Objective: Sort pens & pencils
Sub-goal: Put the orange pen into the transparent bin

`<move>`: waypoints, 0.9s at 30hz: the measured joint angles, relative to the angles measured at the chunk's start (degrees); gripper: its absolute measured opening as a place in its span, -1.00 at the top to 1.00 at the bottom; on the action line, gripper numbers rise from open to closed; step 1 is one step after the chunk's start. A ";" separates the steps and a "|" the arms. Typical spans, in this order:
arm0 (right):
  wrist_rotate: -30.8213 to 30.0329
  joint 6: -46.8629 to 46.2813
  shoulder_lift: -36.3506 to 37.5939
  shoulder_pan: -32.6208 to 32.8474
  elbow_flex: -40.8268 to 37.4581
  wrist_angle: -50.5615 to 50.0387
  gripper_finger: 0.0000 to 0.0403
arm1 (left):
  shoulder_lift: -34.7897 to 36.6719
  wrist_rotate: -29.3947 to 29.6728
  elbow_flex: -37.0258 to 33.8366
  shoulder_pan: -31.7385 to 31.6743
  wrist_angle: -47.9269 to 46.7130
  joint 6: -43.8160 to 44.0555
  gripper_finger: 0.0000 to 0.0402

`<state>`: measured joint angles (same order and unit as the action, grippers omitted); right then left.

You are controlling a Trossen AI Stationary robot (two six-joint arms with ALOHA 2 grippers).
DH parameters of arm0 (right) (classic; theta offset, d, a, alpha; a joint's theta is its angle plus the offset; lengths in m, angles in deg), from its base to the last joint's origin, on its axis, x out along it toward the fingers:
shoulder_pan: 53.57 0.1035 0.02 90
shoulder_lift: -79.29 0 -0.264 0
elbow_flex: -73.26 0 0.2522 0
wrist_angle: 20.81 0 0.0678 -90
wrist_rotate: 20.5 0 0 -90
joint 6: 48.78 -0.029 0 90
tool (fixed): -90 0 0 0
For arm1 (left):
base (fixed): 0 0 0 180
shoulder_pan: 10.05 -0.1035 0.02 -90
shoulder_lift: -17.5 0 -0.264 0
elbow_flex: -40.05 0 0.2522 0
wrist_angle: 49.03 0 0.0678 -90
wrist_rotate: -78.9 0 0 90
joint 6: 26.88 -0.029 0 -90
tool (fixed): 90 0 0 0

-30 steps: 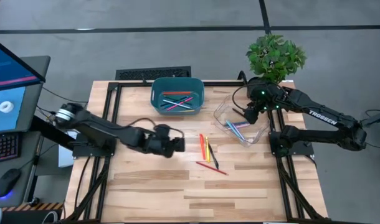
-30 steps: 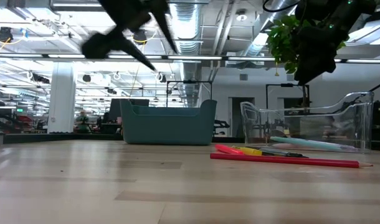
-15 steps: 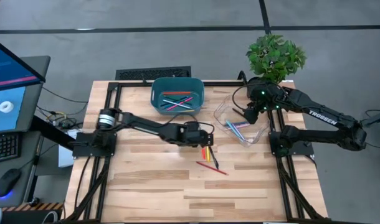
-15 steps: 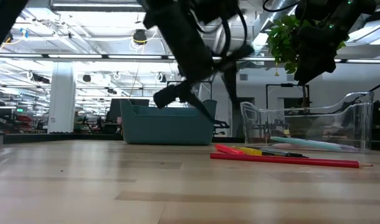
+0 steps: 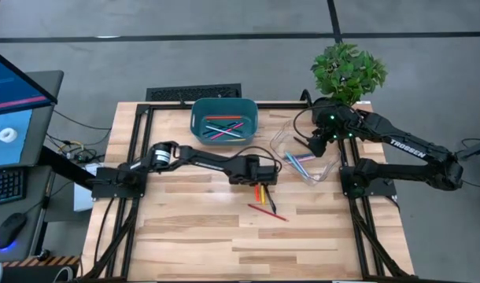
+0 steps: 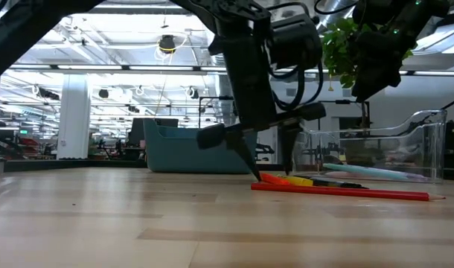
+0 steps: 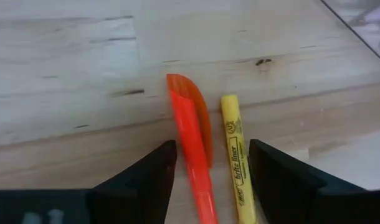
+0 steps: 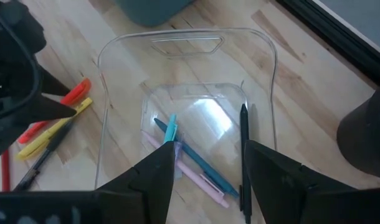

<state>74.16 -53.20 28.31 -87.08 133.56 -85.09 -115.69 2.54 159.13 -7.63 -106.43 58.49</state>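
Observation:
A small group of pens lies mid-table: an orange highlighter [image 7: 191,146], a yellow highlighter [image 7: 236,155], a black pen [image 5: 270,198] and a long red pencil [image 6: 346,192]. My left gripper [image 7: 212,186] is open and low over the table. Its fingers stand on either side of the orange and yellow highlighters [image 6: 286,179], fingertips pointing down near the tabletop. My right gripper [image 8: 209,186] hangs open above the clear tray [image 5: 303,157]. That tray holds teal, pink, blue and black pens [image 8: 196,158]. The teal bin [image 5: 224,122] holds more pens.
A potted plant [image 5: 348,71] stands at the far right corner behind the right arm. A keyboard [image 5: 193,93] lies beyond the table's far edge. The bin sits at the far middle and the tray to its right. Bare wood stretches along the near half [image 5: 224,244].
My left arm has swung from the table's left toward the right, reaching the pens at mid-table. It has come down until its open fingers straddle the orange and yellow highlighters. The pens have not moved.

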 joint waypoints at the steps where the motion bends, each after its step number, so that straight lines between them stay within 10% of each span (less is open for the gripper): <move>1: 0.01 0.19 0.01 0.00 0.00 0.00 -0.06 | -0.16 -0.43 0.31 0.00 -0.54 0.39 0.03; 27: 0.00 2.26 0.02 0.02 0.00 0.04 -0.06 | -1.12 1.65 5.87 -0.09 -8.74 -1.56 0.30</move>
<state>74.16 -50.94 28.33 -87.06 133.56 -85.05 -116.81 4.19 165.00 -7.72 -115.17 56.93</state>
